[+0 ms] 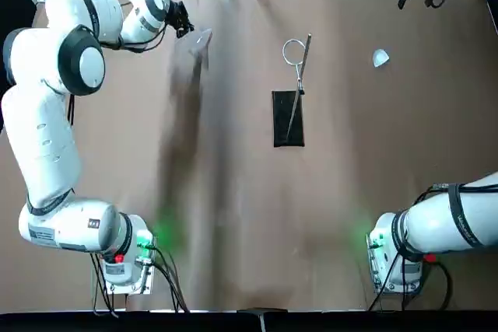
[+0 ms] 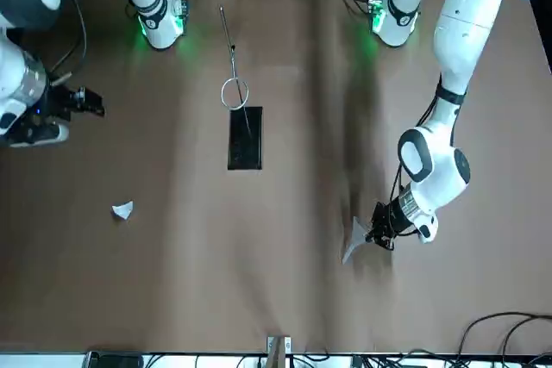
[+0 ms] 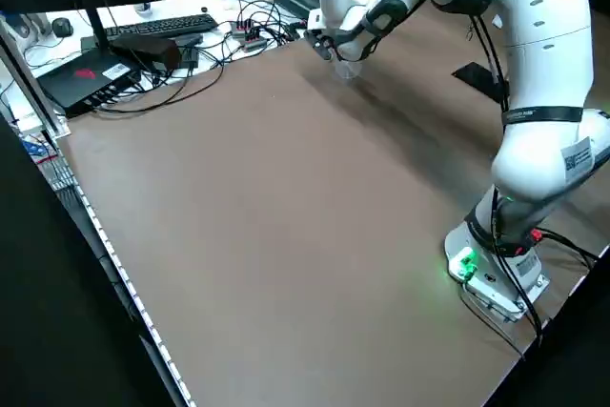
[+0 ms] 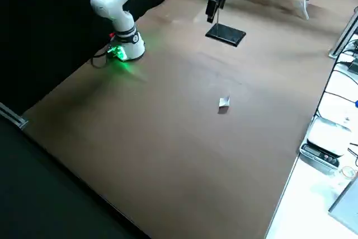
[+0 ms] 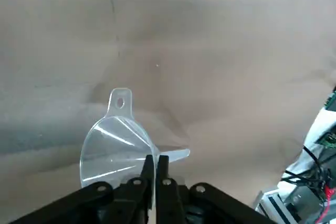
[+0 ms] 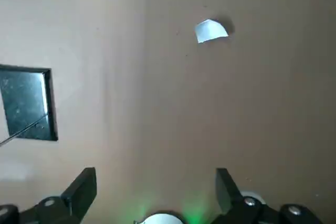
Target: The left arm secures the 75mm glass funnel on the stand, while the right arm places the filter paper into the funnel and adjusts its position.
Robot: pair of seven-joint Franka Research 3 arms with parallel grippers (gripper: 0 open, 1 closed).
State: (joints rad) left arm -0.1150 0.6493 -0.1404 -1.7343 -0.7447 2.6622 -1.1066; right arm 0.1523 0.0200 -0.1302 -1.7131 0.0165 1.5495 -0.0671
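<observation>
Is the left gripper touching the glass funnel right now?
Touching. In the left wrist view, the left gripper has its fingers pinched shut on the rim of the glass funnel.

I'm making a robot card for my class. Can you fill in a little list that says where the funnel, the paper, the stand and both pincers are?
funnel: clear glass funnel, at the far left of the table, away from the stand
left pincer: left pincer shut on the funnel's rim
stand: stand mid-table, its ring empty
filter paper: filter paper lying alone on the table, right of the stand
right pincer: right pincer open, holding nothing, up at the far right corner
</observation>
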